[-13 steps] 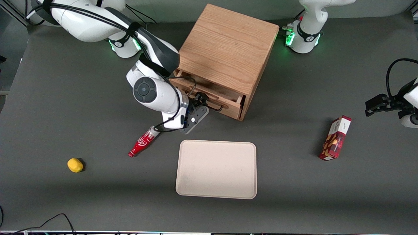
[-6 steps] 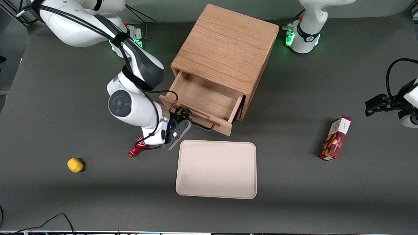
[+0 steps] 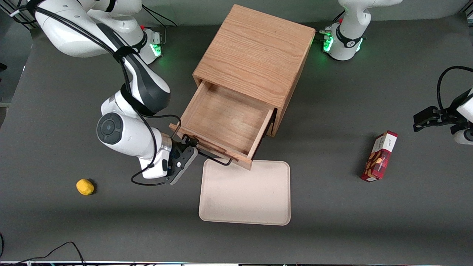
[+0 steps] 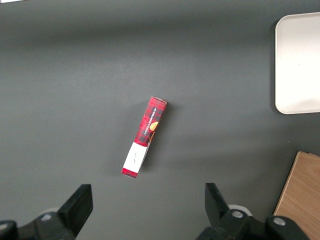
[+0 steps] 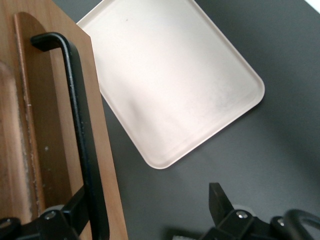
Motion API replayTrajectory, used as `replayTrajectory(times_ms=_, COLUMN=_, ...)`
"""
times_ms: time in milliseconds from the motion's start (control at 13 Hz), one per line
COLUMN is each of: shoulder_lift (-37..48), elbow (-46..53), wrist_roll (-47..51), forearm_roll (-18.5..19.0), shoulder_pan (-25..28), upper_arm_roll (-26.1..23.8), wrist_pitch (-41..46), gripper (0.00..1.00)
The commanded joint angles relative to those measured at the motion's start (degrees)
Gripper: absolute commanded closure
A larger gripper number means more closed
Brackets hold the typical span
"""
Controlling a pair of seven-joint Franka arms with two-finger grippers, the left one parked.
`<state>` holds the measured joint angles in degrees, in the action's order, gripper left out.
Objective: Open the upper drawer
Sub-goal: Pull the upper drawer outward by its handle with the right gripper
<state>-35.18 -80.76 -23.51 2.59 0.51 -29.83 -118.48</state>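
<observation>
The upper drawer [image 3: 225, 122] of the oak cabinet [image 3: 255, 51] stands pulled far out, and its light-wood inside is bare. Its thin black wire handle [image 3: 216, 159] faces the front camera. My right gripper [image 3: 189, 145] is at the end of the handle toward the working arm's end of the table. In the right wrist view the gripper [image 5: 149, 195] is open with its fingers wide apart. One finger [image 5: 75, 212] lies against the black handle [image 5: 80, 115] on the drawer front [image 5: 50, 150]. The lower drawer is hidden under the upper one.
A beige tray [image 3: 244, 199] lies nearer the front camera, its corner just under the drawer front; it also shows in the right wrist view [image 5: 170, 85]. A yellow lump [image 3: 85, 187] lies toward the working arm's end. A red snack box [image 3: 379, 156] lies toward the parked arm's end.
The drawer has slid from barely open to far out. My gripper moved with the handle toward the front camera. The red bottle on the table is now hidden by the arm.
</observation>
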Motion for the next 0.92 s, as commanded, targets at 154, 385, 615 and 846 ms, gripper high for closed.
replayTrajectory(times_ms=154, shoulder_lift=-2.0, elbow=5.2, wrist_roll=-5.1, forearm_roll=1.5, shoulder_pan=0.2, upper_arm_roll=1.7, wrist_pitch=1.0, gripper=0.0)
replayTrajectory(times_ms=385, shoulder_lift=-2.4, elbow=6.6, wrist_roll=-6.6, forearm_roll=1.3, shoulder_pan=0.3, upper_arm_roll=3.7, wrist_pitch=1.0, gripper=0.0)
replayTrajectory(times_ms=615, shoulder_lift=-1.8, elbow=6.5, wrist_roll=-1.1, forearm_roll=-1.3, shoulder_pan=0.5, upper_arm_roll=3.1, wrist_pitch=1.2, gripper=0.0)
replayTrajectory(times_ms=846, shoulder_lift=1.2, elbow=6.7, wrist_roll=14.9, forearm_roll=-6.3, shoulder_pan=1.2, upper_arm_roll=2.1, wrist_pitch=5.0, gripper=0.0)
